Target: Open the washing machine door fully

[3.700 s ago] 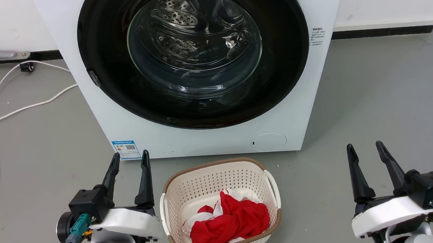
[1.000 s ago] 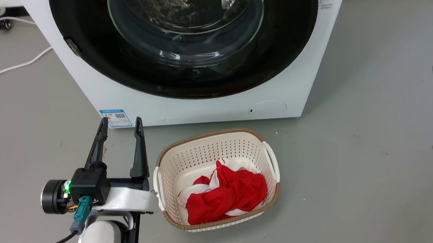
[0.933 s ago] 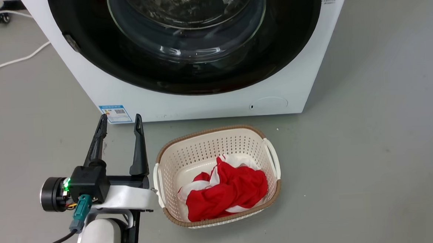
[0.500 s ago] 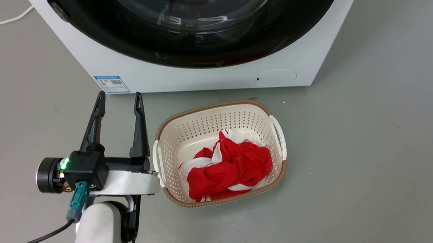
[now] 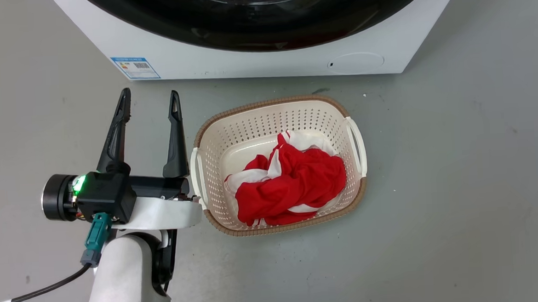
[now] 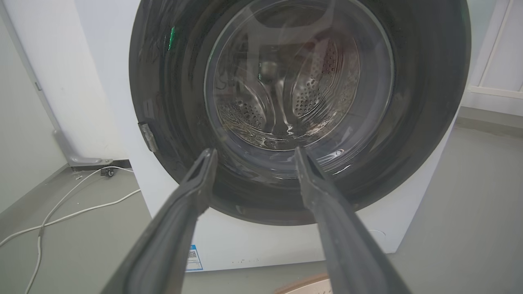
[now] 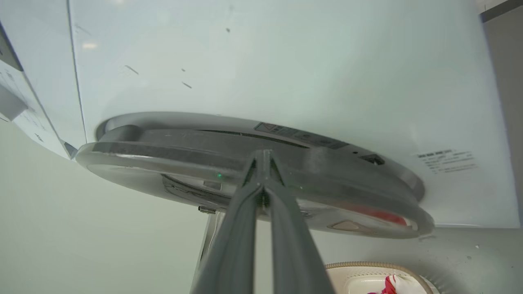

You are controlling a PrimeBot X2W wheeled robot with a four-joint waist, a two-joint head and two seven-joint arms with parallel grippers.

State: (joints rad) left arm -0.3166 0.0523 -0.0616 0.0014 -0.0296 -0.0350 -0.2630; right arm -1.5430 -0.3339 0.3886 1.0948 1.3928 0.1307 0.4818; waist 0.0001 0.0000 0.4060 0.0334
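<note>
Your right gripper (image 7: 263, 157), fingers pinched together, has its tips at the rim of the washing machine door (image 7: 163, 141); left gripper (image 5: 150, 93) hangs spread apart beside the laundry basket (image 5: 266, 103). Door looks closed against the machine front (image 5: 246, 65), so the whole swing is left to do

The left gripper (image 5: 149, 93) bore two long, dark, tapering fingers (image 5: 116, 136) on a black housing (image 5: 105, 196). A green lamp (image 5: 78, 184) glowed at that housing's edge. Below the housing were a teal connector (image 5: 96, 233), a black cable (image 5: 46, 287) and a white forearm (image 5: 119, 283).
</note>
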